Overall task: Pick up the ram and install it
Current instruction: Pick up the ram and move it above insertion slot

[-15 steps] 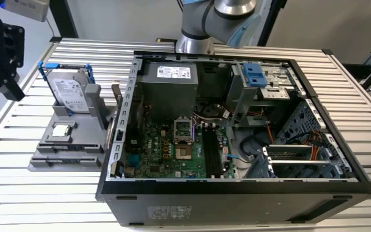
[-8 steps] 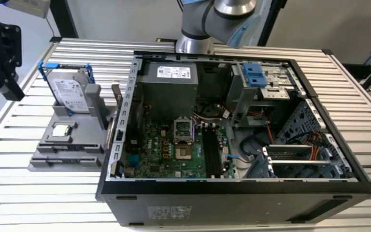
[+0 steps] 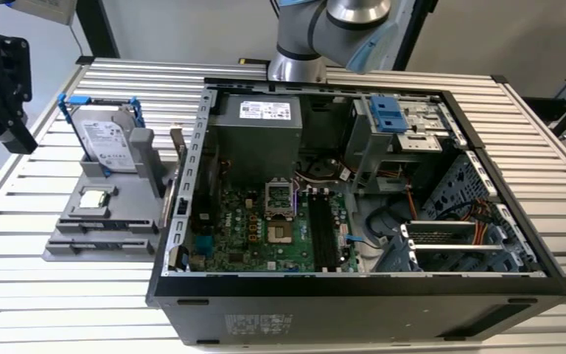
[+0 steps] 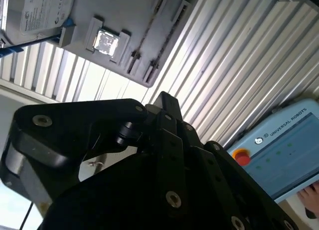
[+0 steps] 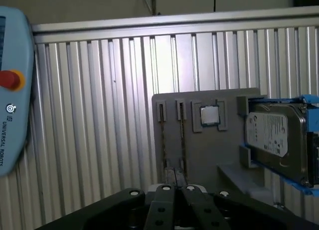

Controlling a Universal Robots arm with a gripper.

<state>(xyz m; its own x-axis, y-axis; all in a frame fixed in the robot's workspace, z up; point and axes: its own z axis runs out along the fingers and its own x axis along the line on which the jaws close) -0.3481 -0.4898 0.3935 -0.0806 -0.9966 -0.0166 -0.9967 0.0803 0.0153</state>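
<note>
**Reaching for the ram, nothing lifted yet**

As I judge it, I am in the approach before the pick. The ram [image 5: 162, 135] stands on edge in a slot of the gray holder [image 5: 199, 155], with a second thin stick [image 5: 182, 135] just beside it. Both are seated in their slots. In the exterior view the holder lies on the slatted counter [image 3: 27, 310] at nine o'clock from the open computer case [image 3: 362, 291], and the hard drive [image 3: 106, 144] sits at twelve o'clock of the small processor chip [image 3: 94, 198]. The end effector [image 5: 174, 182] hangs above the counter, apart from the holder. It is closed. The pick calls for lining up along the stick's thin edge and coming down square, clear of its neighbour. The black motherboard slots [image 3: 323, 228] lie inside the case
</note>
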